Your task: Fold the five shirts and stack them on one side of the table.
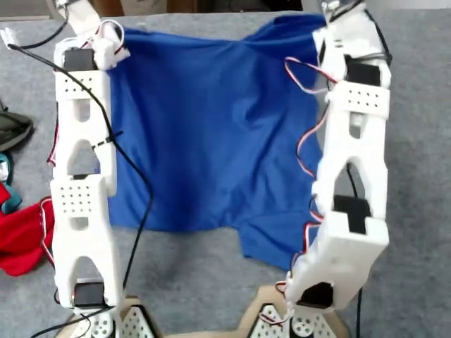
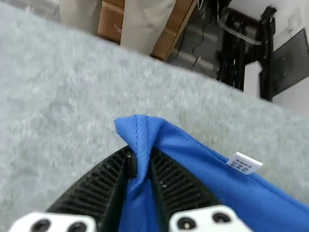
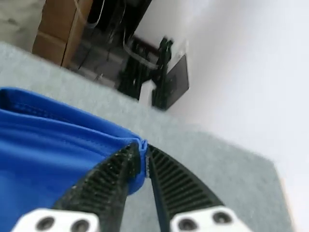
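- The left gripper point(image 2: 138, 163) is closed narrow, its black ribbed jaws pinching a bunched corner of the blue shirt point(image 2: 217, 186); a small white tag point(image 2: 244, 164) sits on the cloth just beside.
- The right gripper point(image 3: 144, 157) is likewise nearly closed, nipping a seamed edge of the same shirt point(image 3: 48, 145).
- From the high view, the blue shirt point(image 1: 211, 127) lies spread in the middle of the grey table point(image 1: 197, 282), running from the near side to the far edge, with both grippers point(image 1: 99, 44) point(image 1: 331, 28) at its far corners.
- A sleeve-like flap juts toward the near right.
- I cannot tell which end is the collar.
- Count: one blue shirt, and one crumpled red shirt point(image 1: 21, 236) at the table's left edge.
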`<state>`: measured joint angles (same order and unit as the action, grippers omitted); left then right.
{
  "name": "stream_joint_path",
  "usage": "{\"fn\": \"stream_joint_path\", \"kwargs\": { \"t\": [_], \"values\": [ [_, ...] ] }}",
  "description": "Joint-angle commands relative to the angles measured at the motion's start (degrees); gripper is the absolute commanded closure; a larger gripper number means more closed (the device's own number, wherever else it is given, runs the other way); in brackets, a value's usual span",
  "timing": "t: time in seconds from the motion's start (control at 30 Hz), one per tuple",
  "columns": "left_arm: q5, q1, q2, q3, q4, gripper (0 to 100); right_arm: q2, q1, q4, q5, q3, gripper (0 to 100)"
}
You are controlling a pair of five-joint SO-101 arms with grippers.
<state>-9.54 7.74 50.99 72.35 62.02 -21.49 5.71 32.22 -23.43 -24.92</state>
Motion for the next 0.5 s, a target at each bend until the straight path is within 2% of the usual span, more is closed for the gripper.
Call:
{"fn": "stream_joint_path", "kwargs": {
  "t": [0.0, 0.23, 0.47],
  "values": [
    [1.9, 0.9, -0.7, 6.7, 2.3, 98, -2.2, -1.2, -1.2, -0.1, -9.6, 99.4],
    [2.2, 1.7, -0.7, 7.3, 8.4, 98, -4.2, -1.6, 12.1, -0.1, -16.2, 99.4],
    [2.3, 1.9, -0.7, 7.3, 20.0, 98, -2.5, -0.9, 31.5, -0.3, -17.1, 99.4]
  ]
}}
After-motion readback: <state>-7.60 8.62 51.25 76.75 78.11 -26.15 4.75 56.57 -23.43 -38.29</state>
